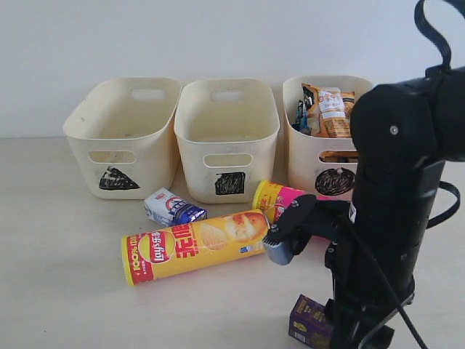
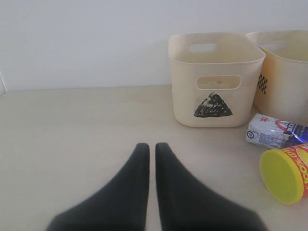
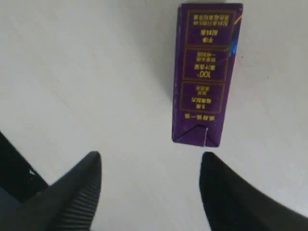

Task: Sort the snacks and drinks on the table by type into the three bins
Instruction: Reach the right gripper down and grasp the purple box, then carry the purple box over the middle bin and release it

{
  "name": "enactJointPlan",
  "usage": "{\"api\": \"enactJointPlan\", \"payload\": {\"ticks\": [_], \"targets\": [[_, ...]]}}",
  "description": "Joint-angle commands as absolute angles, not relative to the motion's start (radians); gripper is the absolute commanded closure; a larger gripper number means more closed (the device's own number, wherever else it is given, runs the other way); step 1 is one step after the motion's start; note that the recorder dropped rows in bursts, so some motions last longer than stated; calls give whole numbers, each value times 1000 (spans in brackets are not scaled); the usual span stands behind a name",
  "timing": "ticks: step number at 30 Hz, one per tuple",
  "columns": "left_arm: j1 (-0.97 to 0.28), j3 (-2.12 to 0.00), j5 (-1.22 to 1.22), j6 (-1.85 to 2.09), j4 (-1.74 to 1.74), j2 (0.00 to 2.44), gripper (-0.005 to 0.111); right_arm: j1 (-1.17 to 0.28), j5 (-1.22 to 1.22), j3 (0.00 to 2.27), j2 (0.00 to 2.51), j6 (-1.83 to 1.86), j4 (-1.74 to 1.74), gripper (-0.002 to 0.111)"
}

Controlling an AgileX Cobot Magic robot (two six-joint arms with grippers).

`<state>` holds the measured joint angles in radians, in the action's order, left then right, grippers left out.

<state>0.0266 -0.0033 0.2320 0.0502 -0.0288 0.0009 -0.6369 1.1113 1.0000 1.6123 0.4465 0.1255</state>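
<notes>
Lying on the table [image 3: 72, 72], the purple carton [image 3: 206, 72] is seen just ahead of the right gripper [image 3: 150, 160], its long axis pointed away from the 2 wide-spread, empty fingers [image 3: 77, 192]. The left gripper [image 2: 151, 147] is shut and well apart.

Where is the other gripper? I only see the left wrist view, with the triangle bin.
Observer: The right gripper is open, near a dark purple drink carton on the table, not holding it.
Child: Is anything in a bin?
Observer: Yes, snack bags sit in the circle bin.
Child: Any tube besides the yellow one?
Observer: A pink chip tube lies between the yellow chip tube and the circle bin.
</notes>
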Motion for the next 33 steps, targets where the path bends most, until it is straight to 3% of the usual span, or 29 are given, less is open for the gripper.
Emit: {"api": "enactJointPlan", "payload": {"ticks": [1,14,30,33], "targets": [[27,0,226,48,-40,0,103,-639,950,934,1606,455,117,49],[27,0,226,48,-40,0,103,-639,745,905,1617,460,117,49],[27,0,226,48,-40,0,103,-639,742,909,1755,452,117,49],[27,0,226,48,-40,0,103,-639,757,909,1746,453,117,55]]}}
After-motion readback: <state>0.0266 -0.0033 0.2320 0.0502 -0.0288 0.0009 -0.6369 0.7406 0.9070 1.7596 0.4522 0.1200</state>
